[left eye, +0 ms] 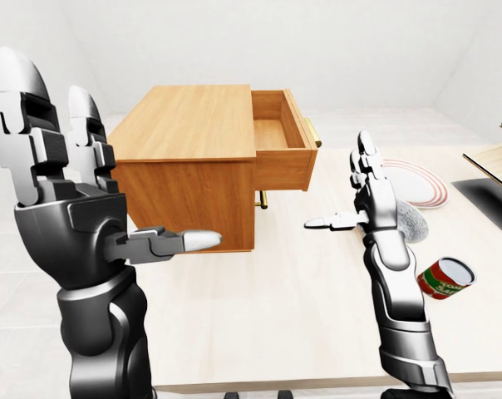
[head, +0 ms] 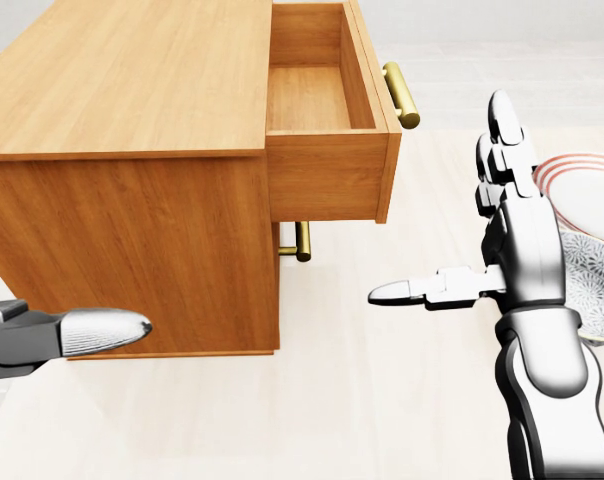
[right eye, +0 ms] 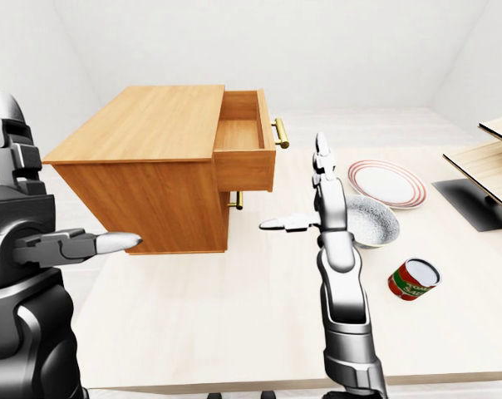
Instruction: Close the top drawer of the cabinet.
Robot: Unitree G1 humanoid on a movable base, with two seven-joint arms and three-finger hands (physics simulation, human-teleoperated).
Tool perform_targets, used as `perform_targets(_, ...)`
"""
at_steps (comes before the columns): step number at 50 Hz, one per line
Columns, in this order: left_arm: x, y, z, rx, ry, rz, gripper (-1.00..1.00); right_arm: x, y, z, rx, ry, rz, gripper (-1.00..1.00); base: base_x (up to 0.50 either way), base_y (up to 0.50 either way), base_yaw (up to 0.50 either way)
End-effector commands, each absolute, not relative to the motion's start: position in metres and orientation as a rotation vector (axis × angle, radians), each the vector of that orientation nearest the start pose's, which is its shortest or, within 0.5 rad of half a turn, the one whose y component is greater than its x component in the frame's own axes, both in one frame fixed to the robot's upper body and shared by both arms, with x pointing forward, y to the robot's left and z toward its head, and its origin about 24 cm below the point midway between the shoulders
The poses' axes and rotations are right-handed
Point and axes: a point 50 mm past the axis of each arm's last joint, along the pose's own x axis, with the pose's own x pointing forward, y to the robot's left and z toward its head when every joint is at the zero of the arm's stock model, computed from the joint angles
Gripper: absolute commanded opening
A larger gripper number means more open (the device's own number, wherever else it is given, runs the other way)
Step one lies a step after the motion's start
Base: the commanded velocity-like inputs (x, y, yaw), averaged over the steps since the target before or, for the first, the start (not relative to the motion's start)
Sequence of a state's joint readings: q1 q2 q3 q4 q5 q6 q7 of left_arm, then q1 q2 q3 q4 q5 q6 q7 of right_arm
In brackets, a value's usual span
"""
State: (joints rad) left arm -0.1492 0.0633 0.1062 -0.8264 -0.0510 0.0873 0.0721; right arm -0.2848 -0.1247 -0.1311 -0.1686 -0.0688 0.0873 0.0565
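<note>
So, nothing done on the actual closing yet, far as can be judged. Top drawer (head: 327, 110) pulled well out of the cabinet (right eye: 151, 158), empty inside, brass handle (head: 402, 95) sticking off its face. Lower drawer looks shut, just its small handle (head: 300, 241) peeking out underneath. Cabinet sitting toward the far left part of the bench (right eye: 234, 316), drawer face pointing along the bench toward the plate side.

Right hand (head: 502, 240) up and flat, fingers (head: 502, 125) spread and released, thumb poking out toward the cabinet, gripping nothing. Hanging near the drawer face but clearly apart from it, no contact with the handle or the wood. Left hand (left eye: 60, 191) also raised and splayed, fingers loose, holding nothing, parked beside the near left corner of the cabinet and not touching it either.

Other stuff on the bench, none of it part of the job: striped plate (right eye: 386, 183), speckled bowl (right eye: 367, 223) just beside the right forearm, red can (right eye: 413, 279) standing upright closer to the near edge.

Left to do, probably: bring the right palm over onto the drawer face or handle and shove it straight in until flush. Basically the whole task. Worth watching that the bowl sits close to the right arm, could get bumped on a sloppy swing.
</note>
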Motion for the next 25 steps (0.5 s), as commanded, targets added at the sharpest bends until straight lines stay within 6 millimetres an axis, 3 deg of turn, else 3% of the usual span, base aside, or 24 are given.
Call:
perform_targets(1, 0.195, 0.165, 0.238, 0.013, -0.880, 0.092, 1.00, 0.302, -0.173, 0.149, -0.179, -0.333, -0.011, 1.00, 0.00, 0.00, 0.00)
perform_targets(12, 0.193, 0.165, 0.239, 0.012, -0.888, 0.092, 1.00, 0.316, -0.168, 0.147, -0.181, -0.306, 0.009, 1.00, 0.00, 0.00, 0.00)
perform_targets(25, 0.193, 0.166, 0.240, 0.010, -0.891, 0.097, 1.00, 0.338, -0.162, 0.124, -0.140, -0.170, 0.029, 1.00, 0.00, 0.00, 0.00)
